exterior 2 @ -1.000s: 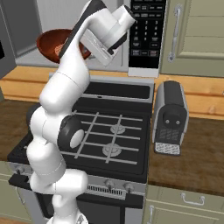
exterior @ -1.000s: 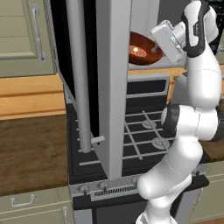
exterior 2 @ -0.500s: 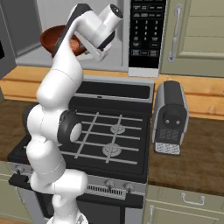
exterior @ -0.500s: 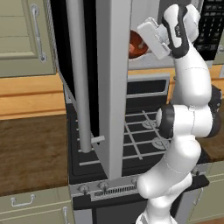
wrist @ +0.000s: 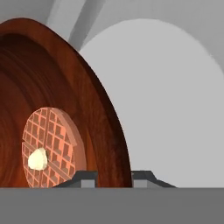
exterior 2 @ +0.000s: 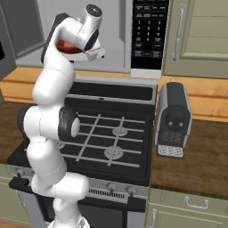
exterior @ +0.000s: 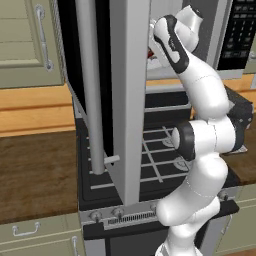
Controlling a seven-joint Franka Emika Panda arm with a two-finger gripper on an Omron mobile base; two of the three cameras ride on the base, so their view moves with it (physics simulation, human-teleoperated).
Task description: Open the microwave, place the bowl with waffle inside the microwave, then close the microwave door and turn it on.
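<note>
We see the pincer clamped on the bowl rim, one fingertip on each side. The bowl, waffle inside, sits within the microwave above the turntable. The door stands open. Keypad lettering is unreadable.

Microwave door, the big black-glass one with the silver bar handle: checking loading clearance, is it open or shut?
Open. The microwave door stands swung out toward the camera, exposing the light grey cavity.

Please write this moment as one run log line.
pincer: shut on bowl rim | waffle: in bowl | microwave door: open | turntable: bare
</note>
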